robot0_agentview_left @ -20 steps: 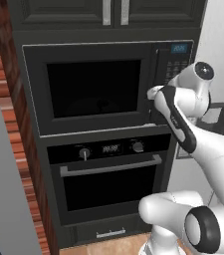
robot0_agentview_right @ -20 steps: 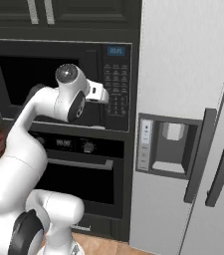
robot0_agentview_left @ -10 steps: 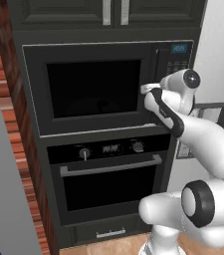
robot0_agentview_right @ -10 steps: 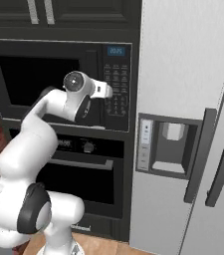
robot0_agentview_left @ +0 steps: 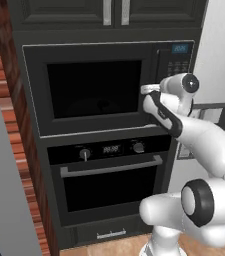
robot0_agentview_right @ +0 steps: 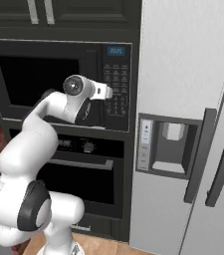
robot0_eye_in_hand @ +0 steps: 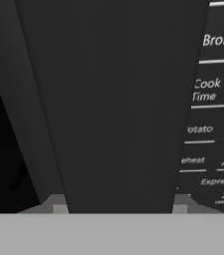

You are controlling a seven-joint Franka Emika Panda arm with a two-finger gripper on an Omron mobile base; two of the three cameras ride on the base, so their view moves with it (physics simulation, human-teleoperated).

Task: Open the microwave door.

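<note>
Home kitchen: built-in microwave (robot0_agentview_left: 109,87) over wall oven (robot0_agentview_left: 109,185), dark cabinets (robot0_agentview_left: 109,12), fridge (robot0_agentview_right: 188,124) with dispenser.

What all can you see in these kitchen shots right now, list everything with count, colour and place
microwave: one, black, built in above the oven
microwave door: one, black with dark window, shut; vertical bar handle at its keypad edge
keypad panel: one, black, white labels, beside the door
oven: one, black, silver handle, below the microwave
cabinet doors: two, dark, above the microwave
fridge: one, grey, with dispenser, beside the microwave
brick wall: one, red-brown, at the oven's other side
gripper: one, tips either side of the handle
</note>
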